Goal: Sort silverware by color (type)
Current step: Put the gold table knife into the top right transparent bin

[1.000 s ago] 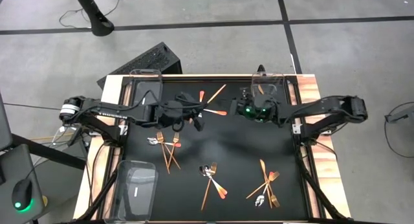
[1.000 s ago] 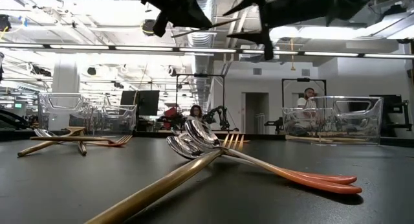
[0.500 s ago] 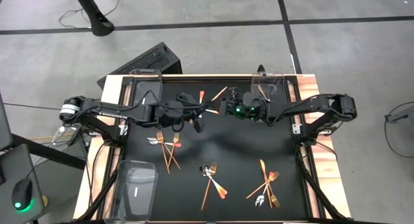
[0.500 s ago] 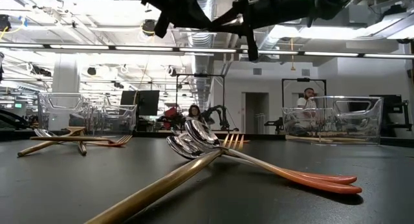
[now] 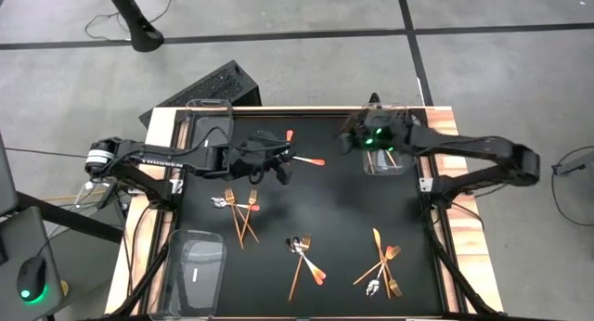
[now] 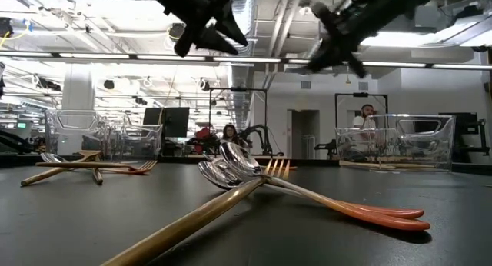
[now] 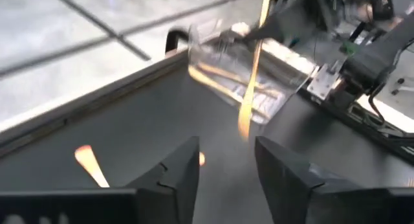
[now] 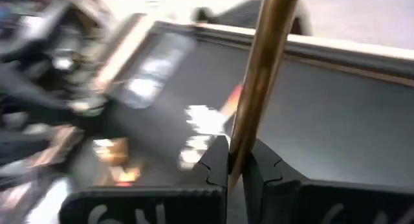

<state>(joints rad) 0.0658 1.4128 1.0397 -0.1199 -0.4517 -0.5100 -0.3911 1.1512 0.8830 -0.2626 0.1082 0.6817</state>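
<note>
My right gripper (image 8: 236, 153) is shut on a slim gold utensil (image 8: 262, 68) and hangs high over the table's far right, next to the far right clear bin (image 5: 387, 159). The left wrist view shows that utensil (image 7: 251, 88) in the air before the bin (image 7: 226, 62). My left gripper (image 7: 226, 153) stands open and holds nothing; it is above the table's far middle (image 5: 280, 168). An orange-handled piece (image 5: 311, 160) lies flat beside it. More silverware lies in heaps at the left (image 5: 241, 211), near middle (image 5: 304, 256) and near right (image 5: 382, 265). My right gripper pinches the gold utensil's slim shaft (image 8: 240, 143) between its two fingers. Which end of the utensil this is, I cannot tell. The utensil is lifted clear of the table and reaches out well past the fingertips (image 8: 217, 160).
A clear bin stands at the far left (image 5: 209, 126) and another at the near left corner (image 5: 195, 270). The far right bin holds gold pieces. Wooden rails (image 5: 444, 126) frame the black mat. People show in the room beyond, in the low view.
My right gripper went toward my left gripper and took hold of the gold utensil that the left one held up. The left gripper let go. The right gripper then swung back toward the far right bin with the utensil, still clear of the table.
</note>
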